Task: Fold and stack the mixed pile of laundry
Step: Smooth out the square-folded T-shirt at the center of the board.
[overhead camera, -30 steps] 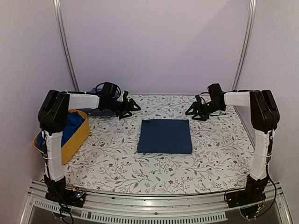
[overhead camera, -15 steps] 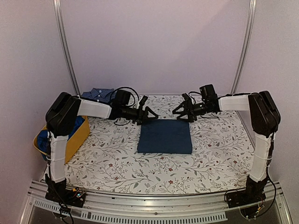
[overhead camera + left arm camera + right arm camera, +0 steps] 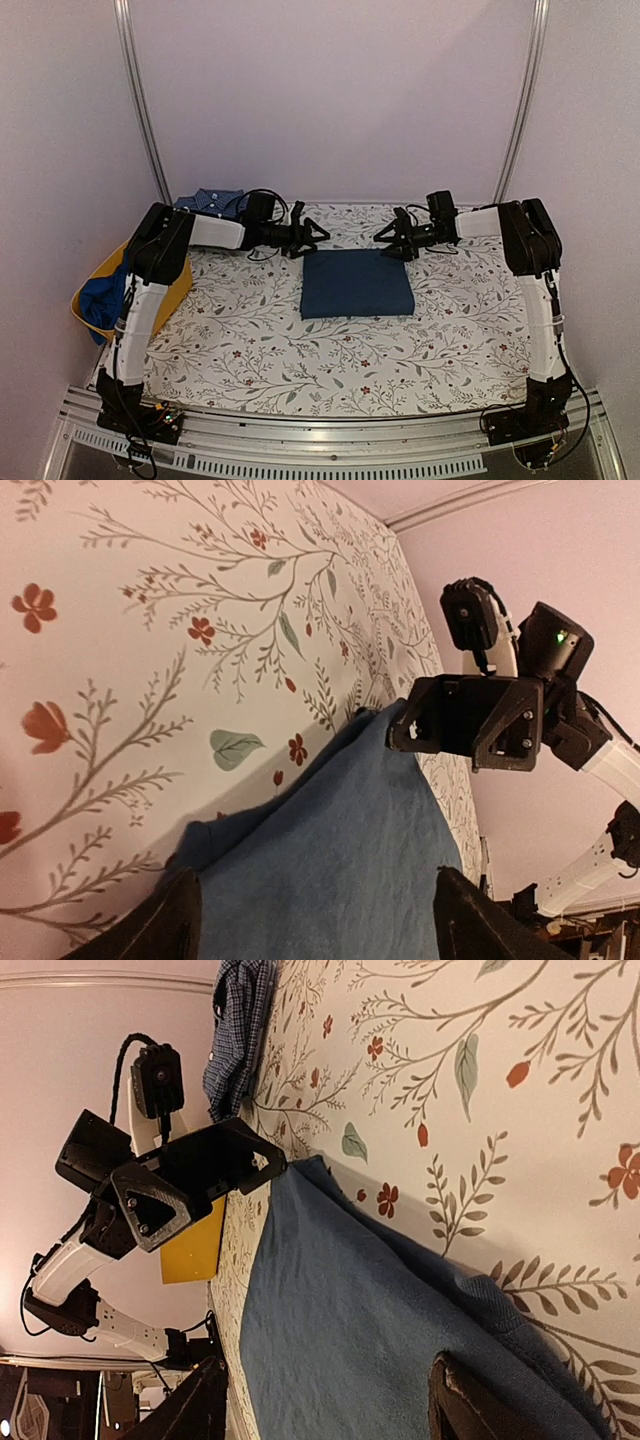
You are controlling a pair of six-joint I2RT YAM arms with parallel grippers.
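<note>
A dark navy-teal piece lies folded into a flat rectangle mid-table. My left gripper is open at its far left corner; the left wrist view shows the cloth between the spread fingers. My right gripper is open at the far right corner; the right wrist view shows the cloth between its fingers. The checked blue shirt lies folded at the back left, also in the right wrist view. A royal-blue piece hangs in the yellow tub.
The yellow tub leans at the table's left edge, beside the left arm. The floral tablecloth covers the table. Metal frame posts stand at the back corners, and a wall is close behind.
Both grippers have moved in from the sides to the far corners of the folded navy piece. The folded piece sits slightly farther back and right than before.
</note>
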